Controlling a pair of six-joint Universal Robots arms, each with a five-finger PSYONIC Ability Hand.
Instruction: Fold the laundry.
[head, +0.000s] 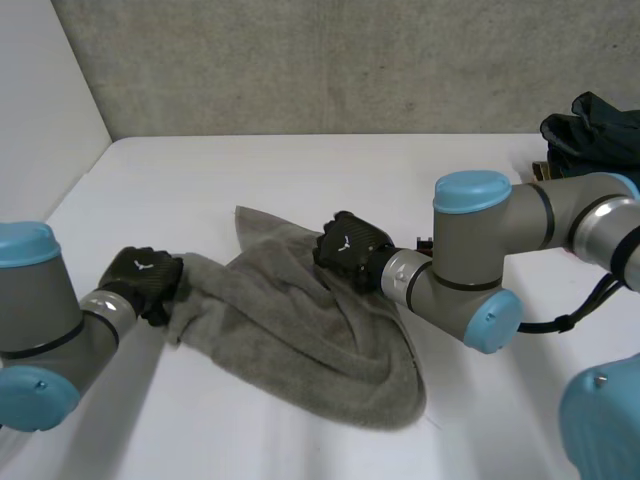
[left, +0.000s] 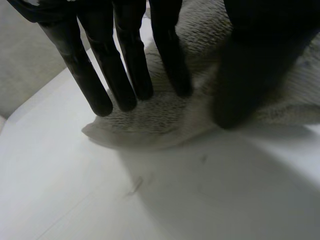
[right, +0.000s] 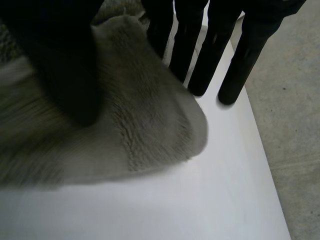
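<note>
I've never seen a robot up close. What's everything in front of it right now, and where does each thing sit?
towel: one, grey, bunched in the middle of the table between the two hands.
pile of clothes: one, dark, at the table's far right corner.
table: one, white, under everything.
wall: one, grey concrete, behind the table.
arms: two, grey with light-blue caps, one coming in from each side.
left robot hand: one, black, pinching the towel's left end between fingers and thumb.
right robot hand: one, black, open, with the towel's right side between fingers and thumb.
</note>
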